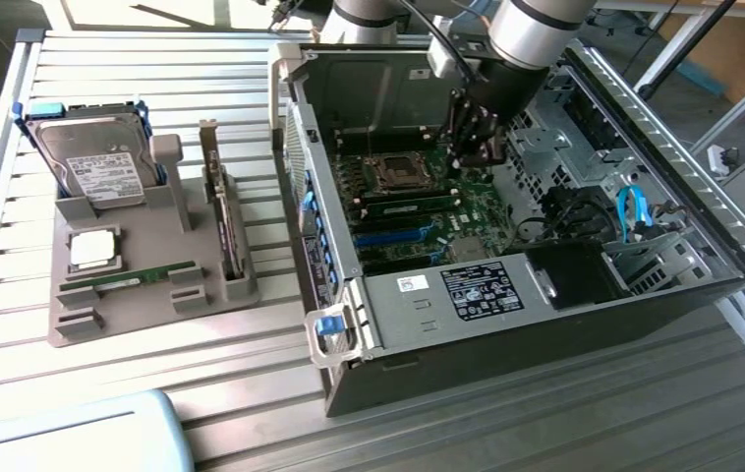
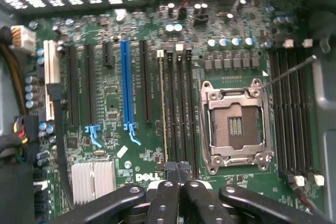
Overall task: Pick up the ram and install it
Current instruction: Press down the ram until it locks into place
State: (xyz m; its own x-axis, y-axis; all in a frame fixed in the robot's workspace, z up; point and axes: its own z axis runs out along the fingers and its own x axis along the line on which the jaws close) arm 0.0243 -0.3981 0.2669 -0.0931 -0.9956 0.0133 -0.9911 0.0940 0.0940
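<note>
The ram, a thin green stick, stands on edge in a slot near the front of the grey fixture block outside the computer. My gripper hangs inside the open computer case, above the motherboard beside the CPU socket, far from that stick. In the wrist view my gripper is shut, its fingertips pressed together with nothing between them, over the memory slots. One slot there holds a stick standing on edge, which appears in the exterior view as a green strip.
On the fixture block stand a silver hard drive, a CPU chip and a dark expansion card. The case walls, drive cage and blue cables surround the motherboard. A pale blue object sits at the table's near corner.
</note>
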